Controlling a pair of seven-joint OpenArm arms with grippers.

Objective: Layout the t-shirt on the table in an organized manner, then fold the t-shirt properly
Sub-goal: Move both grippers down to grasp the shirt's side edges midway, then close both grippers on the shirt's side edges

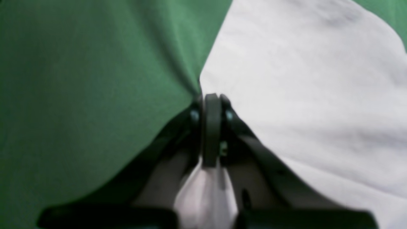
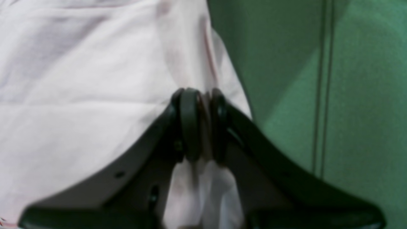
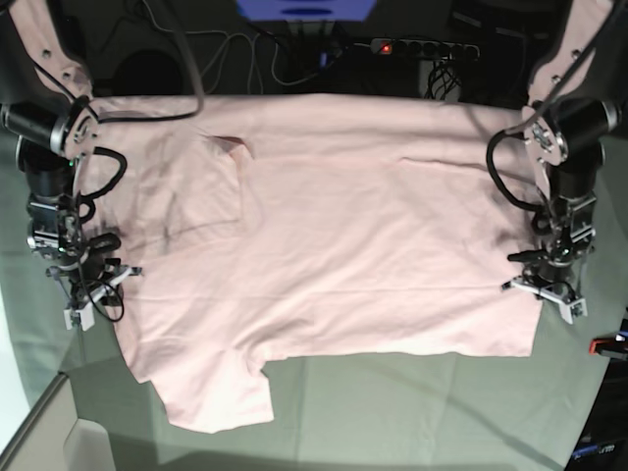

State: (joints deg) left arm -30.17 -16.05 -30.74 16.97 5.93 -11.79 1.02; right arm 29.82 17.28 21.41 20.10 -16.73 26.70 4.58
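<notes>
L end effector [image 1: 212, 105] is clamped tight on an edge of the t-shirt [image 3: 334, 245], pink fabric bunched between the pads and poking out behind them in the left wrist view; it sits at the shirt's edge on the base view's right side, w/ green worktop [image 3: 412, 402] cloth just beside it. R end effector [image 2: 199, 105] is likewise pinched on a fold of the shirt, a wad of pink cloth squeezed between its pads, at the shirt's opposite edge on the base view's left. Shirt lies spread wide across the worktop betw. the two arms, mostly flat w/ shallow creases, plain pink side up, no lettering visible. Rel. to the shirt: one sleeve sticks out at its near-left corner toward the cam; a small fold/notch shows near its far-left part; far edge runs roughly straight along the worktop's back. Beyond the shirt's far edge, a power strip [image 3: 422, 47] w/ a red light and loose cables [image 3: 285, 54]. Off the shirt's near-right corner, a red-and-black clamp [image 3: 610, 344] at the worktop edge. Wrist views are blurry, so fine detail of the grip can't be made out.
</notes>
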